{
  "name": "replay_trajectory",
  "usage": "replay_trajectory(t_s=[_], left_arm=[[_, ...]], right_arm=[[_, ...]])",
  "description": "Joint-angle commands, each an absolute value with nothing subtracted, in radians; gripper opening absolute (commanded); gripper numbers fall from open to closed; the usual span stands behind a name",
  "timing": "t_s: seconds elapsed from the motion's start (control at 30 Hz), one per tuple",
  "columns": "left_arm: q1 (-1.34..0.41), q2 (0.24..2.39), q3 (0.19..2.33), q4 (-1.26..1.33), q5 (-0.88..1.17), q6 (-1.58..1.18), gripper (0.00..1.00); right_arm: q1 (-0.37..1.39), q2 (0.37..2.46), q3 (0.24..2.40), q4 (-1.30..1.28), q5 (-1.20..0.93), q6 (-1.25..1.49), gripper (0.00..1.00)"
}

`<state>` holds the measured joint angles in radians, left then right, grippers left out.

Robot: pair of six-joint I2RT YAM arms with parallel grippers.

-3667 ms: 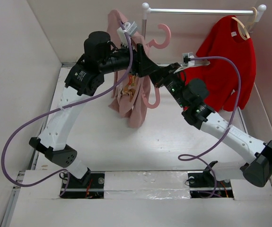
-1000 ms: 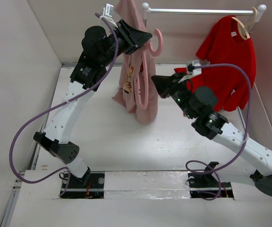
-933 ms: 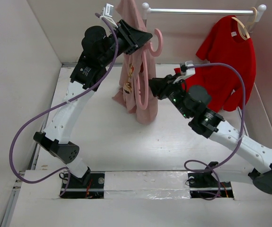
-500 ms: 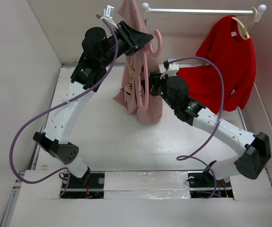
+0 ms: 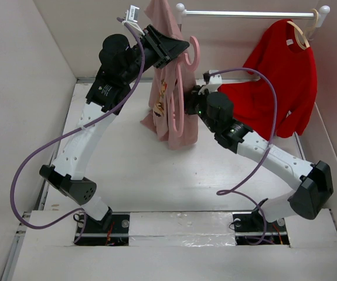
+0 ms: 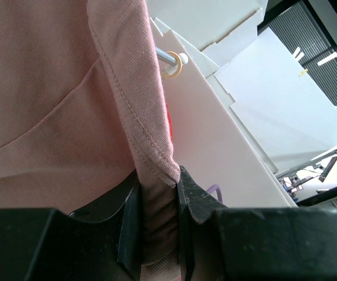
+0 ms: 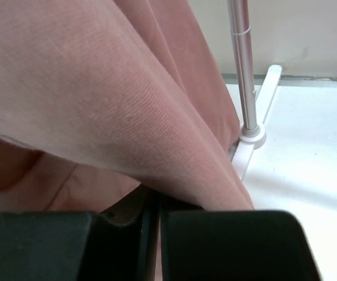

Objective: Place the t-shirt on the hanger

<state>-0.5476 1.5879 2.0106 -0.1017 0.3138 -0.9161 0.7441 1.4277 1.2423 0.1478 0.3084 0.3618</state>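
The dusty-pink t-shirt [image 5: 167,88] hangs bunched from my left gripper [image 5: 177,45], held high near the rack's left end. The pink hanger [image 5: 198,51] hangs with it, hook to the right, its arm running down the front of the cloth. In the left wrist view my left gripper [image 6: 158,175] is shut on a stitched edge of the t-shirt [image 6: 51,88]. My right gripper [image 5: 189,105] presses into the shirt's right side. In the right wrist view the t-shirt [image 7: 98,88] drapes over my right gripper [image 7: 156,202], whose jaws stand almost together with cloth at the tips.
A red t-shirt [image 5: 282,76] on a beige wooden hanger [image 5: 303,32] hangs from the white rail [image 5: 250,13] at the back right. The rack's metal pole [image 7: 241,70] and white foot [image 7: 253,137] stand just behind the pink shirt. Side walls enclose the table.
My right arm has come down beside the pink shirt, and its jaws are almost shut, as before. The left arm has shifted and risen a little, its jaws closing further.
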Motion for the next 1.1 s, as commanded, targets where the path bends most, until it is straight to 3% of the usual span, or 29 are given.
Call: replay_trajectory(t_s=[0.0, 0.03, 0.13, 0.3, 0.47, 0.53, 0.6, 0.7, 0.83, 1.07], left_arm=[[-0.546, 1.506, 2.030, 0.026, 0.314, -0.916, 0.00], [-0.546, 1.505, 2.022, 0.028, 0.316, -0.919, 0.00], [-0.546, 1.488, 1.994, 0.047, 0.324, -0.927, 0.00], [-0.546, 1.480, 1.968, 0.060, 0.350, -0.936, 0.00], [-0.546, 1.457, 1.933, 0.068, 0.350, -0.942, 0.00], [-0.546, 1.454, 1.927, 0.069, 0.350, -0.942, 0.00], [-0.546, 1.451, 1.928, 0.072, 0.351, -0.937, 0.00], [-0.546, 1.445, 1.924, 0.072, 0.348, -0.936, 0.00], [-0.546, 1.442, 1.913, 0.081, 0.350, -0.934, 0.00], [-0.546, 1.472, 1.994, 0.074, 0.247, -0.852, 0.00]], right_arm=[[0.736, 1.347, 1.238, 0.250, 0.267, 0.354, 0.19], [0.736, 1.326, 1.230, 0.245, 0.238, 0.360, 0.45], [0.746, 1.308, 1.221, 0.261, 0.206, 0.399, 0.76], [0.736, 1.361, 1.281, 0.279, 0.184, 0.405, 0.83], [0.736, 1.428, 1.353, 0.313, 0.256, 0.425, 0.67], [0.736, 1.457, 1.387, 0.314, 0.264, 0.436, 0.48], [0.745, 1.462, 1.396, 0.327, 0.278, 0.440, 0.47], [0.755, 1.459, 1.404, 0.337, 0.319, 0.446, 0.36], [0.755, 1.450, 1.401, 0.333, 0.357, 0.449, 0.09], [0.755, 1.335, 1.276, 0.244, 0.299, 0.482, 0.04]])
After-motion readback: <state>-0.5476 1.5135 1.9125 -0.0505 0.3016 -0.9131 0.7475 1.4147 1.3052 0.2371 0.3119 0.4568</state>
